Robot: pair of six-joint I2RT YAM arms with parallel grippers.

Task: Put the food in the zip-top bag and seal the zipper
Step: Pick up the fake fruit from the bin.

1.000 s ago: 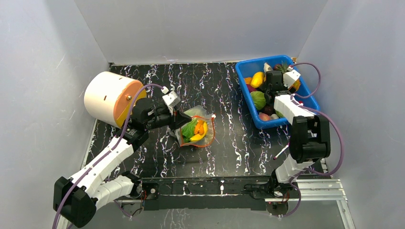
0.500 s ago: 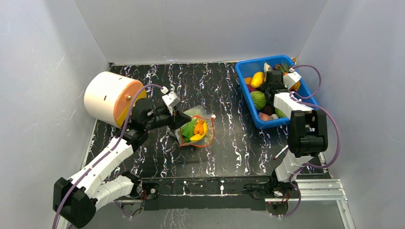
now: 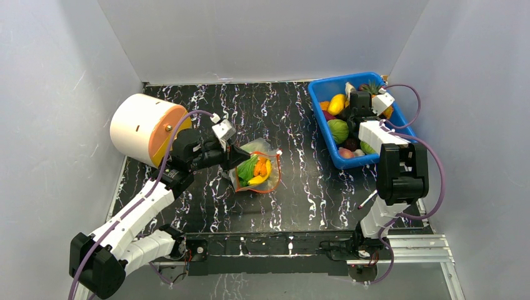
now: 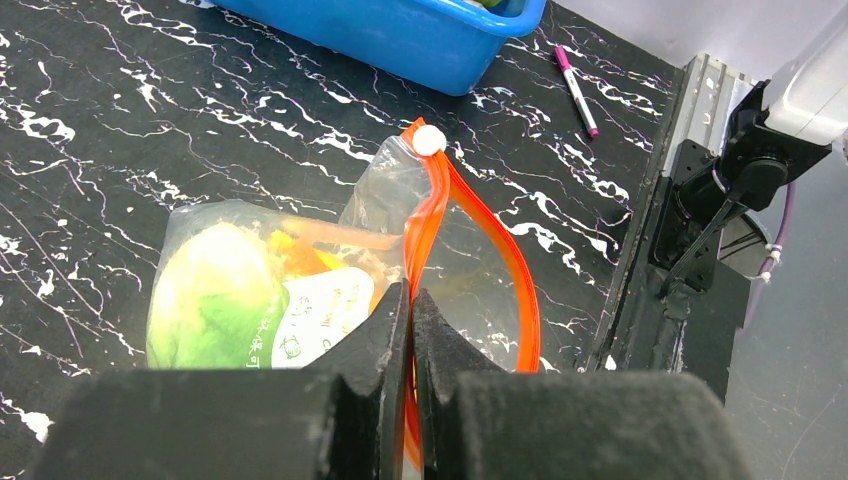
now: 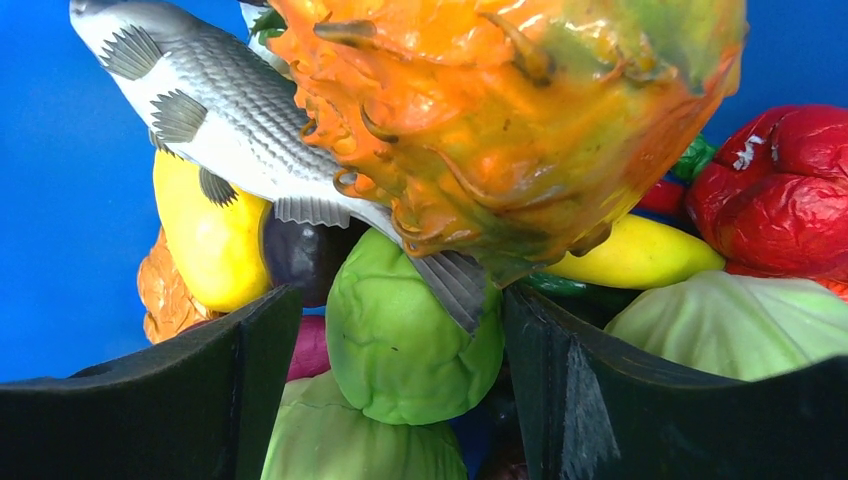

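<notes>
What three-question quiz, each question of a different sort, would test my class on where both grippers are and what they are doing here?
1. True or false: the left gripper is shut on the zipper of the zip-top bag.
2. Where are the right gripper's open jaws? A) over the cylinder B) in the blue bin C) over the pink pen
3. Fill in: the round food piece between those jaws is coloured ____.
Key: 1 true; 2 B; 3 green.
</notes>
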